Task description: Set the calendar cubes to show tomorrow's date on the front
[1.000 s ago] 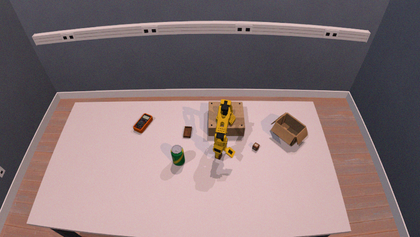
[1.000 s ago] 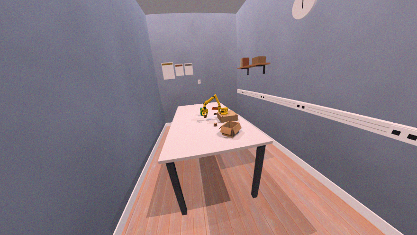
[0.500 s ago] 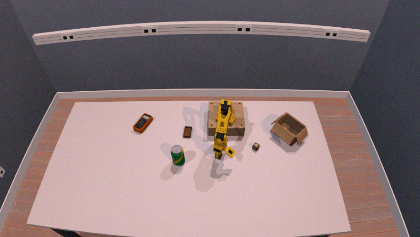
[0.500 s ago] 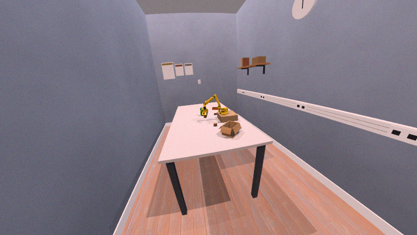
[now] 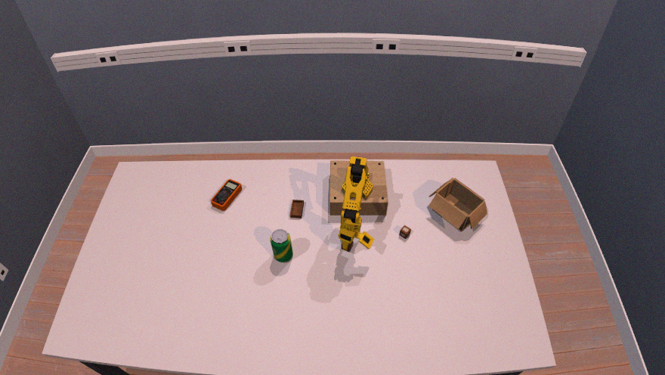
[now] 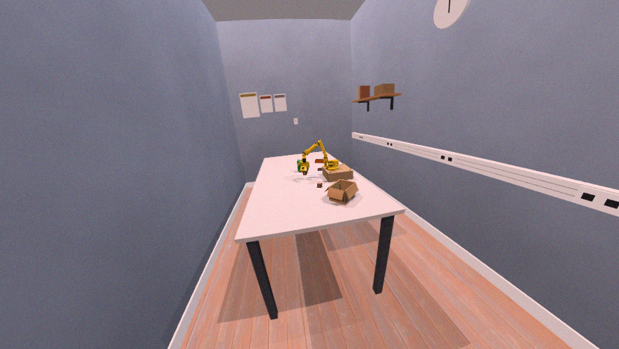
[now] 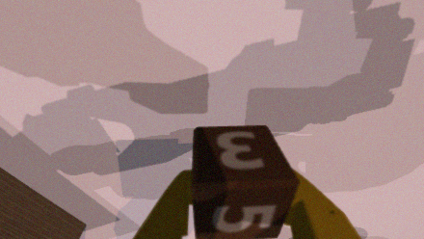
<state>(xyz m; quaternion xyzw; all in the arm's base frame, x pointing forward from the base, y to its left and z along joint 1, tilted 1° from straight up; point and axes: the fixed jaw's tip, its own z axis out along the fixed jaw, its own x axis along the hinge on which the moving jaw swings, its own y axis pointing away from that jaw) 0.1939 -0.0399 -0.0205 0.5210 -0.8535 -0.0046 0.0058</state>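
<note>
My gripper (image 5: 347, 245) is shut on a dark brown calendar cube (image 7: 241, 178) and holds it above the table in front of the arm's base. In the wrist view the cube shows a 3 on its far face and a 5 on its near face, both seen lying on their sides. The gripper also shows in the exterior view (image 6: 304, 168). The second brown cube (image 5: 404, 231) sits on the table to the right of the gripper, apart from it. The small brown calendar tray (image 5: 296, 209) lies to the left of the base and looks empty.
A green can (image 5: 281, 245) stands left of the gripper. An open cardboard box (image 5: 457, 203) lies at the right. An orange multimeter (image 5: 225, 193) lies at the back left. The arm stands on a wooden block.
</note>
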